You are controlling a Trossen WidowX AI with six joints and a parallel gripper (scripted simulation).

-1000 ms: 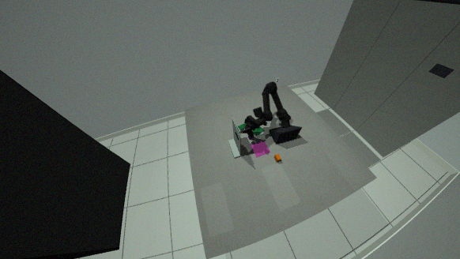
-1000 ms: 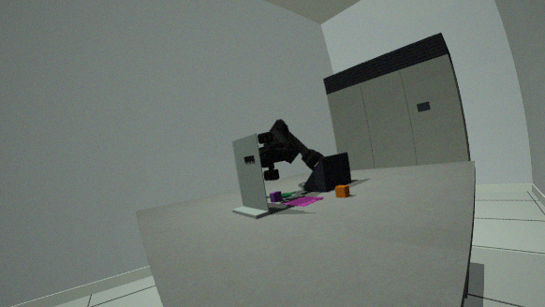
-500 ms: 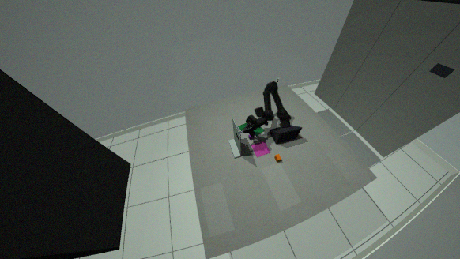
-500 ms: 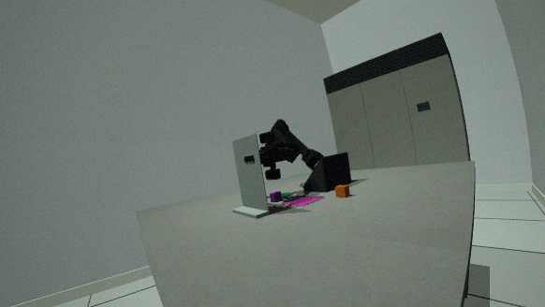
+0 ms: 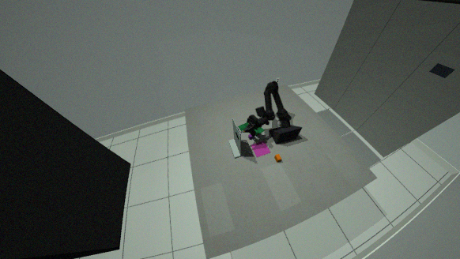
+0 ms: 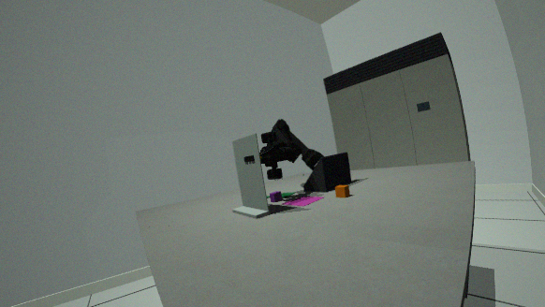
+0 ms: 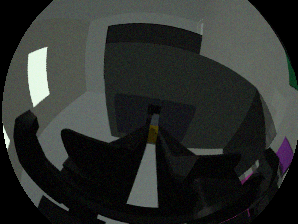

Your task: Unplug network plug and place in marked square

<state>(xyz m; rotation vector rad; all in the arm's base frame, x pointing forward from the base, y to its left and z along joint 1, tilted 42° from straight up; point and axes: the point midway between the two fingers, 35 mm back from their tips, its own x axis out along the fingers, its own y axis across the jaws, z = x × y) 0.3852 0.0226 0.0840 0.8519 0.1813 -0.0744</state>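
My gripper is shut on the plug, which points at the upright panel. A small yellow part of it shows between the fingertips in the wrist view. The dark socket shows just beyond the plug's front end. The gripper stands a short way back from the panel, high above the table. Whether the plug's tip is fully clear of the socket I cannot tell. A magenta square lies flat on the table near the panel's foot.
A green patch lies on the table under the gripper. A purple cube stands between the panel and the magenta square. An orange block stands beyond the square. The panel has a pale foot.
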